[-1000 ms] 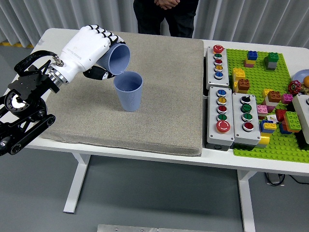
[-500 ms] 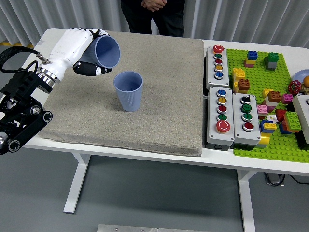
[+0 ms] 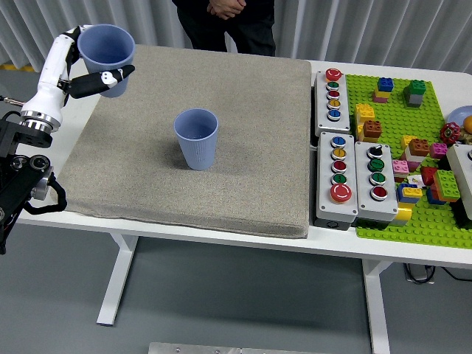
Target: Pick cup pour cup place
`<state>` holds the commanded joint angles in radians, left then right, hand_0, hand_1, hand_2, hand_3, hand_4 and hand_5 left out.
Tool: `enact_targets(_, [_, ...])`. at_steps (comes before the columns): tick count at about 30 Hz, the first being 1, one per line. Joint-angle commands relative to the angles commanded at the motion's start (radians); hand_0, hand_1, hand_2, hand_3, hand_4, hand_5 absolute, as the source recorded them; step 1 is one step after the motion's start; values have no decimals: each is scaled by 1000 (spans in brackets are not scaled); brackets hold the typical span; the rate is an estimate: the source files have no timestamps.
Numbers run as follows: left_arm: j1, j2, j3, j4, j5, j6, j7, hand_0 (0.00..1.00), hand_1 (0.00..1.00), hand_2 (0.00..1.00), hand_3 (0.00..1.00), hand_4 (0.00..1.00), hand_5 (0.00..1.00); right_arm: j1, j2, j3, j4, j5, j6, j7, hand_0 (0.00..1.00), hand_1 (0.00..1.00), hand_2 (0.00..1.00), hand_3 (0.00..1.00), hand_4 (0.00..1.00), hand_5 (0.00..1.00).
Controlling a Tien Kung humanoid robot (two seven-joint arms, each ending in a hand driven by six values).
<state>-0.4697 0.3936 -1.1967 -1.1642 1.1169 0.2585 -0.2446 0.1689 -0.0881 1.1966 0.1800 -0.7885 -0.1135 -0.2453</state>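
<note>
Cup-pouring looks finished here, judged against a second ago, when the held cup was tipped mouth-down over the standing one: it is now back upright and has swung away to the far left corner of the table. Going from large to small: the white table [image 3: 221, 240] carries a grey felt mat [image 3: 243, 184] over most of its left and middle, with a green building-block baseplate [image 3: 428, 221] crowded with coloured bricks along the right edge, and three grey button boxes [image 3: 341, 173] between mat and baseplate. A person in dark clothing [image 3: 225, 26] stands at the far side, hands clasped and away from the table. The robot's left hand [image 3: 87, 66] comes in from the left, its fingers wrapped round the held blue cup [image 3: 108, 48], which is lifted above the mat's far left corner, mouth upward. The standing blue cup [image 3: 197, 139] is upright near the middle of the mat, well apart from the held one (whether anything went into it cannot be seen from this angle). The right arm is not visible. What remains, by my reading, is the placing: lowering the held cup onto the mat and letting go without tipping it.
</note>
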Motion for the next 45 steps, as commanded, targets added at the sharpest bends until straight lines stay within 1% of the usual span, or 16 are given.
enact_targets(5, [35, -27, -32, 1, -208, 0, -33, 595, 519, 528, 501, 833, 106, 1, 0, 0, 0, 1, -1, 0, 724, 694, 747, 707, 333, 279])
enact_targets(6, [49, -43, -41, 6, -243, 6, -40, 595, 519, 528, 501, 833, 106, 1, 0, 0, 0, 0, 0, 0, 724, 694, 747, 707, 333, 279])
enact_targets(7, [56, -52, -45, 8, -256, 10, -44, 595, 519, 528, 501, 833, 106, 1, 0, 0, 0, -1, 0, 0, 724, 694, 747, 707, 333, 279])
enact_targets(8, [60, -58, -48, 10, -256, 13, -46, 595, 519, 528, 501, 833, 106, 1, 0, 0, 0, -1, 0, 0, 724, 694, 747, 707, 333, 279])
enact_targets(10, [78, -85, -57, 18, -206, 35, -58, 595, 519, 528, 501, 833, 106, 1, 1, 0, 0, 0, -1, 0, 724, 694, 747, 707, 333, 279])
enact_targets(11, [82, -91, -57, 20, -191, 43, -62, 595, 519, 530, 501, 830, 110, 1, 1, 0, 0, 0, -1, 0, 724, 694, 748, 706, 332, 281])
enact_targets(12, [88, -99, -54, 23, -165, 64, -68, 595, 519, 530, 501, 830, 110, 1, 1, 0, 0, -1, -1, 0, 724, 694, 748, 706, 332, 281])
enact_targets(14, [95, -108, -46, 30, -119, 97, -83, 595, 519, 530, 501, 830, 110, 2, 1, -1, 0, 0, -1, 1, 724, 694, 748, 706, 332, 281])
enact_targets(16, [97, -110, -44, 31, -107, 104, -86, 595, 519, 530, 501, 830, 110, 2, 1, -1, 0, 0, -1, 1, 724, 694, 748, 706, 332, 281])
enact_targets(17, [101, -115, -37, 39, -64, 130, -99, 599, 531, 533, 511, 825, 113, 2, 0, -1, 0, -1, -1, 1, 725, 694, 747, 706, 332, 281])
enact_targets(19, [104, -121, -31, 49, -5, 154, -111, 599, 531, 533, 511, 825, 113, 3, 0, 0, 0, -2, 0, 0, 725, 694, 747, 706, 332, 281])
enact_targets(20, [106, -125, -25, 58, 3, 157, -120, 599, 531, 533, 511, 825, 113, 4, -1, -1, 0, -1, 0, 1, 725, 694, 747, 706, 332, 281])
enact_targets(26, [119, -143, 6, 102, -25, 175, -164, 600, 533, 533, 514, 822, 112, 5, -1, -2, 0, -1, 0, 0, 725, 694, 748, 707, 332, 281])
enact_targets(31, [128, -153, 55, 141, -70, 187, -193, 608, 544, 543, 538, 823, 119, 5, -1, -1, 0, -3, 1, 0, 725, 694, 748, 707, 333, 282])
enact_targets(36, [132, -148, 95, 157, -117, 207, -214, 610, 547, 546, 544, 820, 119, 4, 0, -1, 0, -6, 0, -2, 725, 694, 748, 708, 333, 282])
enact_targets(45, [145, -137, 135, 172, -145, 206, -220, 613, 555, 547, 550, 821, 125, 0, 4, 0, 0, -10, -1, -3, 725, 694, 749, 708, 334, 283])
